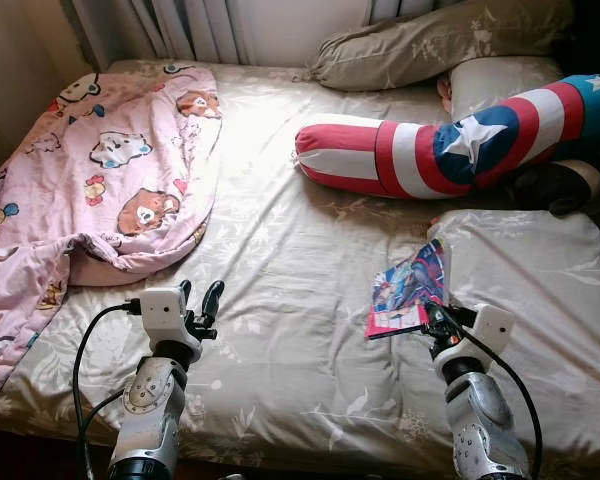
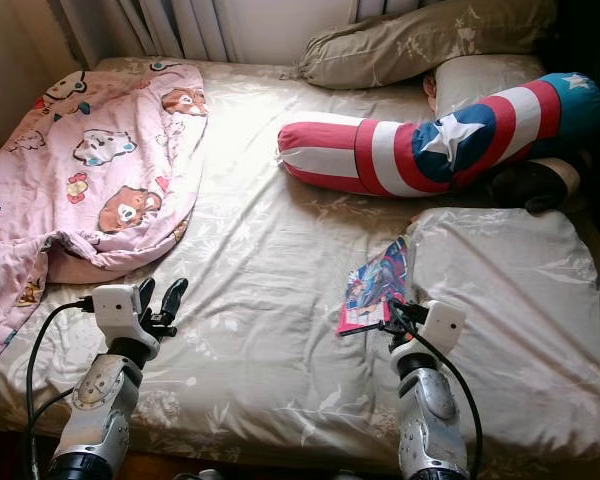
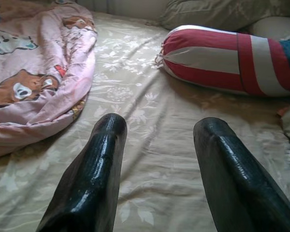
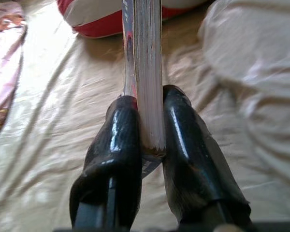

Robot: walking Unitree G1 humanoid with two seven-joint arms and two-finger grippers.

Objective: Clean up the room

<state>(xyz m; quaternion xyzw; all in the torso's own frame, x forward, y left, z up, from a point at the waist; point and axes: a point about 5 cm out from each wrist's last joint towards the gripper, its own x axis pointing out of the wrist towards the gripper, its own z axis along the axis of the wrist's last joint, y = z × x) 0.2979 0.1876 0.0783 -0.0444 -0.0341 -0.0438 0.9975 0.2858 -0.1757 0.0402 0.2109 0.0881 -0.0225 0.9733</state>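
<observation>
While the bed waits to be tidied, the scene reads from its left edge to its right:

Blanket: a pink cartoon blanket (image 1: pixel 100 170) lies rumpled over the bed's far left corner and spills off the left edge; it is not folded.

Left gripper: the left gripper (image 1: pixel 199 300) hovers over the near edge of the bed (image 1: pixel 280 300), just beside the blanket's hem; its fingers (image 3: pixel 94 169) stand apart with nothing between them.

Bolster: a red, white and blue striped bolster (image 1: pixel 430 145) with a star lies across the far right part of the bed, near the head.

Pillows: a beige pillow (image 1: pixel 430 40) sits crooked at the far edge, and a larger one (image 1: pixel 530 270) lies flat along the right edge.

Book: a thin colourful book (image 1: pixel 408 290) is held in the air near the right part of the near edge, above the bed.

Right gripper: the right gripper (image 1: pixel 435 322) is clamped on the book's near edge; the right wrist view shows the pages pinched between both fingers (image 4: pixel 116 140).

Progress: early, by the look of it. The book is gripped but not yet put away, and the blanket, bolster and pillows seem left to straighten.
</observation>
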